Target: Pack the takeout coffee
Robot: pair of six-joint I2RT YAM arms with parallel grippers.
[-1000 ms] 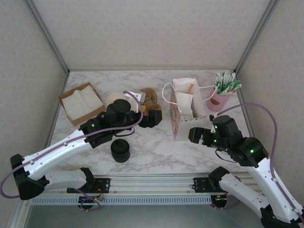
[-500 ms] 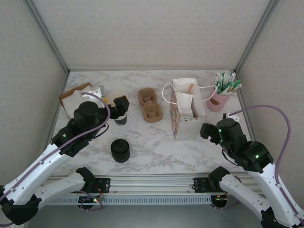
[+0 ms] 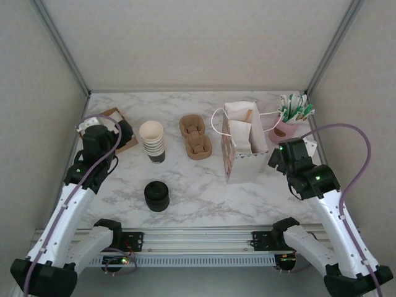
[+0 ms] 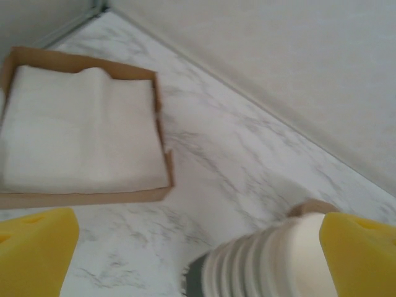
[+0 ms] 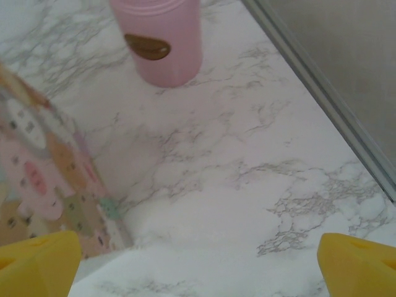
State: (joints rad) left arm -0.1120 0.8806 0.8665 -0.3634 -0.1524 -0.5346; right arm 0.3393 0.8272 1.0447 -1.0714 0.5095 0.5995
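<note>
Coffee: we cannot tell where it sits, nor which way its long axis runs. The bag (image 3: 242,166) stands upright right of centre on the counter (image 3: 198,185). Its mouth is open upward and white loop handles hang out to either side. Most of its inside is hidden from us.

Around:
- Cup stack (image 3: 152,141) stands upright, mouth up, left of centre.
- Lids (image 3: 157,196), a squat black stack, sit nearer the arms, apart from the cup stack.
- One brown carrier with two cup wells lies between the cup stack and the bag.
- Napkin tray (image 4: 158,124) is at far left, with white napkins in it.
- Pink cup (image 5: 164,40) is just right of the bag and holds green-and-white sticks (image 3: 296,110).

Left fingers (image 4: 37,247) are spread wide, gripping nothing, by the tray, with the cup stack near on their right. Right fingers (image 5: 356,263) are spread wide too, gripping nothing. They are just beside the bag's right side, and the pink cup is ahead of them.

Writing: the pink cup bears a dark oval label, its lettering too blurred to read. The bag's side shows a pastel print, also too blurred to read.
</note>
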